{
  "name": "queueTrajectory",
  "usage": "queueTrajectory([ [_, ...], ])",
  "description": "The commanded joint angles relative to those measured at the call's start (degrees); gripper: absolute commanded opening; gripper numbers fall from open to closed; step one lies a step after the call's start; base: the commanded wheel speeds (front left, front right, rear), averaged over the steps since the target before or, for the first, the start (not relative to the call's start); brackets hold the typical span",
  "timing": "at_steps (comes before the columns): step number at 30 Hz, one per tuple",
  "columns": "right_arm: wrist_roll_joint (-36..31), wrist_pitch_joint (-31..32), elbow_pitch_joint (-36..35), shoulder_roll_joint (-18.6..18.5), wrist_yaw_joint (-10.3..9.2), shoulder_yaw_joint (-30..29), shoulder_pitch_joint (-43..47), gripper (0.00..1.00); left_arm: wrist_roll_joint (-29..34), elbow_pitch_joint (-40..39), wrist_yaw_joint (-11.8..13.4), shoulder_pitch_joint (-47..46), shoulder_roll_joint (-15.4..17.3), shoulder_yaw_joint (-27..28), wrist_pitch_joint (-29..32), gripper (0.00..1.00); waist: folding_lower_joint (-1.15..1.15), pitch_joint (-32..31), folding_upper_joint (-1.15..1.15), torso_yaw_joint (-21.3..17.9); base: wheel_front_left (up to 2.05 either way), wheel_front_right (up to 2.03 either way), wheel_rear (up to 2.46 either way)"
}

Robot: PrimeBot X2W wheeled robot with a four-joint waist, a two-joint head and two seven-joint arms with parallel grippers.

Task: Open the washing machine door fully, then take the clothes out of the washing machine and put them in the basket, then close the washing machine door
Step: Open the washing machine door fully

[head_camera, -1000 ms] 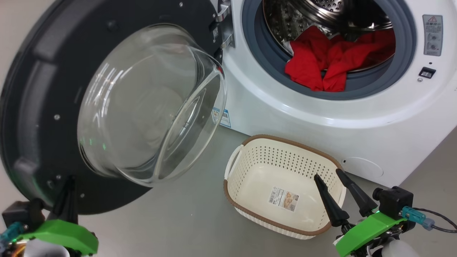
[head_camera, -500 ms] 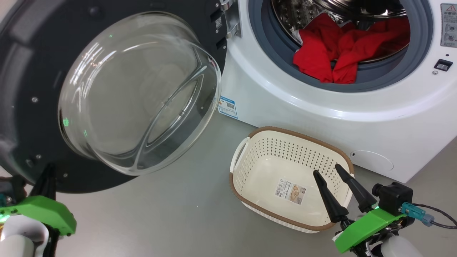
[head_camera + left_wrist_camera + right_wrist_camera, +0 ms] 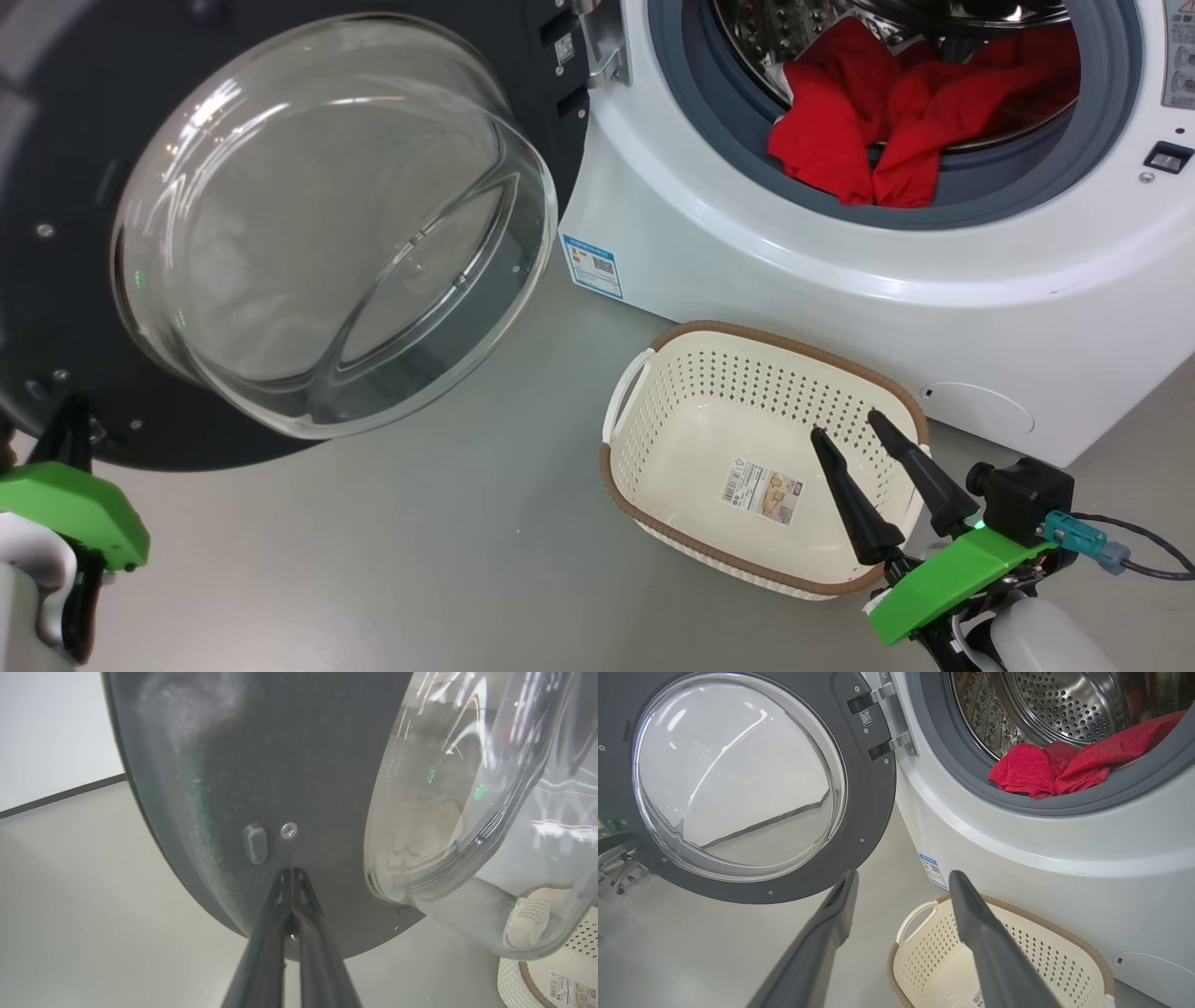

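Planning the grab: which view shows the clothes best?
Head view: the clothes spill over the grey ring, mostly unhidden. The right wrist view sees them from lower, the ring hiding part. The left wrist view faces the door.

The left gripper [image 3: 73,420] is in the lower left corner of the head view. Its two dark fingers [image 3: 275,914] are squeezed tight together and point up. The right gripper [image 3: 846,425] is at the lower right. Its fingers are spread wide and lean up and left. A green wrist piece [image 3: 943,579] sits behind it.
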Motion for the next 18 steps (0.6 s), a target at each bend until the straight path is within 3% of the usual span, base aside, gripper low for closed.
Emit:
queueTrajectory([
  [1, 0.7, -0.7, -1.3, 0.1, 0.09, 1.1, -1.3, 1.0, 0.3, -0.4, -0.2, -3.0, 4.1, 2.1, -0.8, 0.0, 0.0, 0.2, 0.0, -0.1, 0.0, 0.0, 0.0],
  [18, 1.0, -0.7, -1.2, 0.2, 0.09, 0.7, -1.5, 1.0, 0.3, 7.2, -1.4, -6.7, 4.4, 0.3, -4.5, 0.0, 0.0, 0.3, 0.0, -0.8, 0.0, 0.0, 0.0],
])
